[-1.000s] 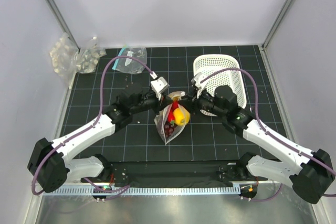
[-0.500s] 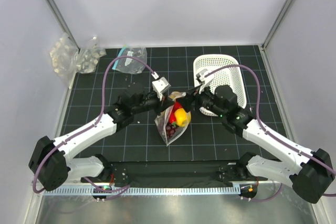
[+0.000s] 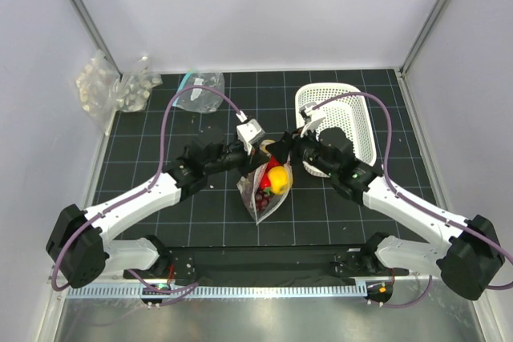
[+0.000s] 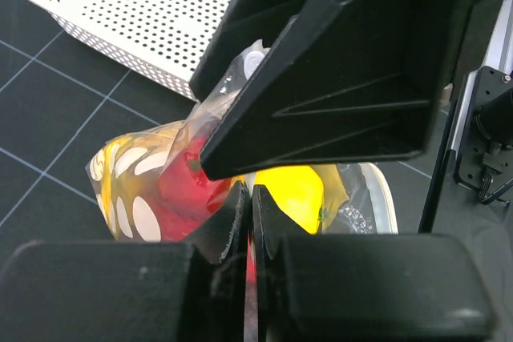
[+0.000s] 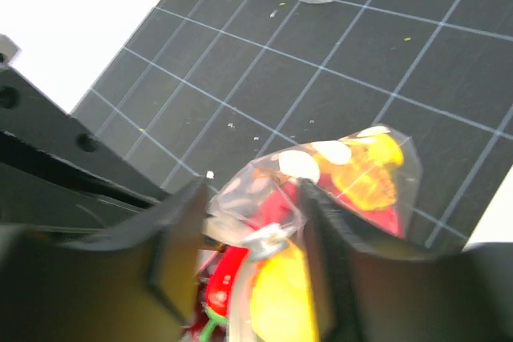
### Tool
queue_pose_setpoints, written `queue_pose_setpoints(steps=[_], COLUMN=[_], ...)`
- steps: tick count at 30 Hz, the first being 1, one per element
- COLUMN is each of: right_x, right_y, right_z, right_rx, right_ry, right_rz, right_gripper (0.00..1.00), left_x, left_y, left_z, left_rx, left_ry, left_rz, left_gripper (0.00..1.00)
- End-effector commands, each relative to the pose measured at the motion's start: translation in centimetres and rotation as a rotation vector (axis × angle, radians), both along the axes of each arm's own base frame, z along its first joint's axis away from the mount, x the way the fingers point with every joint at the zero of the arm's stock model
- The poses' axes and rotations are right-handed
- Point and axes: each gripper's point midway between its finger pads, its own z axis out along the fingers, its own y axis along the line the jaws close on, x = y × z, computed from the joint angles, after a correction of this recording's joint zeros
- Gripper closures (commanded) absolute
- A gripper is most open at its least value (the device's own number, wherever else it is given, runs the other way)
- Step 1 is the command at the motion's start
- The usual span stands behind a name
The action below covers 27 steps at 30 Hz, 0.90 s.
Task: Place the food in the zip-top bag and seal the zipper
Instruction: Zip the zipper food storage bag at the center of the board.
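The zip-top bag (image 3: 263,190) stands upright near the middle of the black gridded surface (image 3: 160,142). Its mouth is held up between the two arms, which meet over it from either side. The white basket (image 3: 341,118) sits just behind the right arm. A clear bag with a teal strip (image 3: 199,92) and some bumpy clear packs (image 3: 112,86) lie well apart at the far left.

The overhead view hides the grip itself — the wrist cameras give it. The left wrist view shows the left jaws clenched tight, pinching the bag's film at its upper edge. Something red and the round yellow fruit (image 4: 292,194) press against the plastic just beyond, and the right arm's black jaws loom over the pouch top. The right wrist view shows the right jaws parted, one finger on each side of the bag's crinkled mouth — whether they press the film I cannot tell. This view picks out the red chili (image 5: 226,271), lying beside the yellow fruit. The dark grapes (image 3: 260,197), low in the bag, show best from above.
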Motion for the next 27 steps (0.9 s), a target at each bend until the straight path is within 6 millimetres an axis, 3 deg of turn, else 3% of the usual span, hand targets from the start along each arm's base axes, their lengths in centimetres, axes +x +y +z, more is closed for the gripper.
queue_pose_setpoints(steps=[1, 7, 10, 20, 23, 27], right_x=[0.3, 0.1, -0.3, -0.2, -0.2, -0.2], right_y=[0.9, 0.7, 0.3, -1.0, -0.8, -0.5], right_z=[3.6, 4.0, 4.4, 5.2, 5.1, 5.0], right_rx=[0.074, 0.09, 0.105, 0.149, 0.15, 0.153], right_ry=[-0.053, -0.056, -0.052, -0.079, -0.072, -0.064], right_rz=[-0.015, -0.027, -0.036, -0.098, -0.094, -0.082], right_gripper=[0.49, 0.78, 0.86, 0.93, 0.93, 0.94], left_x=[0.5, -0.9, -1.1, -1.8, -2.1, -2.5], left_y=[-0.8, -2.4, -2.9, -3.6, -4.1, -5.0], left_z=[2.8, 2.2, 2.0, 2.5, 2.8, 3.6], left_rx=[-0.068, -0.034, 0.005, 0.006, -0.038, -0.115], left_ry=[-0.059, -0.105, -0.154, -0.178, -0.162, -0.153], left_rz=[-0.004, -0.05, -0.037, -0.005, -0.016, -0.027], left_gripper=[0.93, 0.75, 0.66, 0.29, 0.11, 0.02])
